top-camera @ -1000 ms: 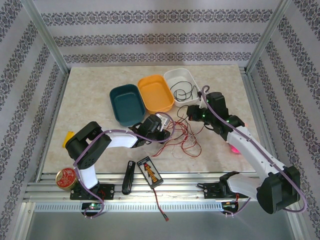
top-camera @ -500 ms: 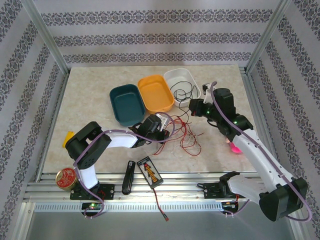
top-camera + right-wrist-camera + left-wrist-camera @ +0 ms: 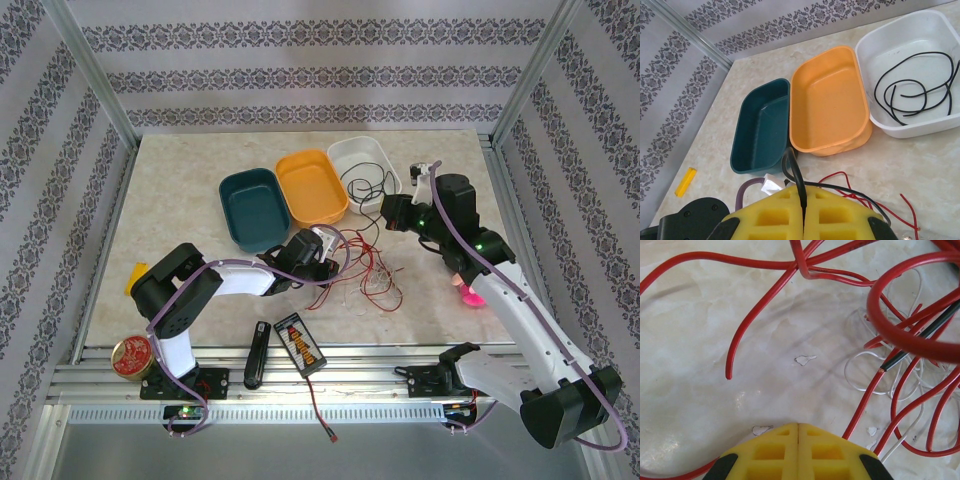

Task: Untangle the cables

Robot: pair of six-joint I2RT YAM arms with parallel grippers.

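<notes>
L gripper (image 3: 798, 432) clenched, nothing seen betw. pads, low over marble table (image 3: 715, 405) beside red cable (image 3: 912, 342) loops w/ whitish cable (image 3: 846, 374) among them; R gripper (image 3: 802, 197) pinches black cable (image 3: 799, 184) above tangle, teal tray (image 3: 760, 130) & orange tray (image 3: 830, 100) beyond, 2nd black cable (image 3: 910, 58) coiled in far white tray (image 3: 875, 50).

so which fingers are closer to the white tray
Right. The right fingers, shut on a black cable, sit just off the white tray's near right corner. The left fingers are farther away at the red cable tangle, on the orange tray's near side.
</notes>
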